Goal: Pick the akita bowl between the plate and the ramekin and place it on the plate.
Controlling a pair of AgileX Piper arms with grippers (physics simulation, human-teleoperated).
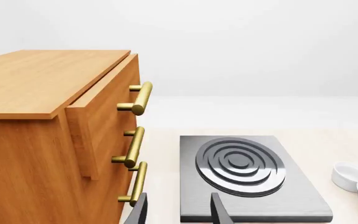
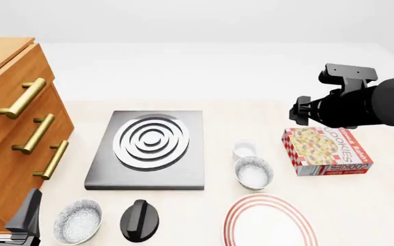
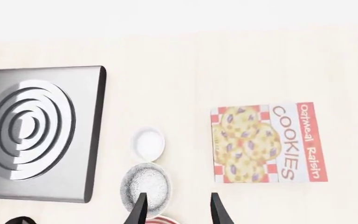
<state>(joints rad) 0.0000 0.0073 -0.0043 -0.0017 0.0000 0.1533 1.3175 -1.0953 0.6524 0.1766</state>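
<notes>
Hovering spread right tool (image 3: 174,207) above akita bowl (image 3: 146,185), apart; left tool (image 1: 177,210) spread.

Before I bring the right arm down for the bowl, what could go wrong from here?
1. The ramekin sits right against the akita bowl; a finger of the open right end effector could knock it.
2. An identical twin bowl lies by the left end effector; don't take that one.
3. The plate lies very close to the target bowl, so a low approach may catch its rim.
</notes>
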